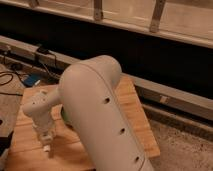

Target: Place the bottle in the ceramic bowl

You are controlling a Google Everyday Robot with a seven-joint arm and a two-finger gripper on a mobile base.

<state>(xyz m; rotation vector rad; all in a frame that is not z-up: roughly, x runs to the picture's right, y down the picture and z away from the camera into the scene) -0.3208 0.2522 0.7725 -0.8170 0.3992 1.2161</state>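
The claw (45,136) is seen at seven o'clock over the wooden bench (134,112), with a white bottle (46,148) just beneath it; whether it is pinched cannot be told.

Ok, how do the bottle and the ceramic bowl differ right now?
Colour: the bottle is white, the ceramic bowl green. Place: the bottle shows directly under the gripper, near the wooden table's front left; the bowl lies further back, beside the arm. Visibility: only a small white end of the bottle shows, while the bowl is a green sliver behind the arm. Both are over the table.
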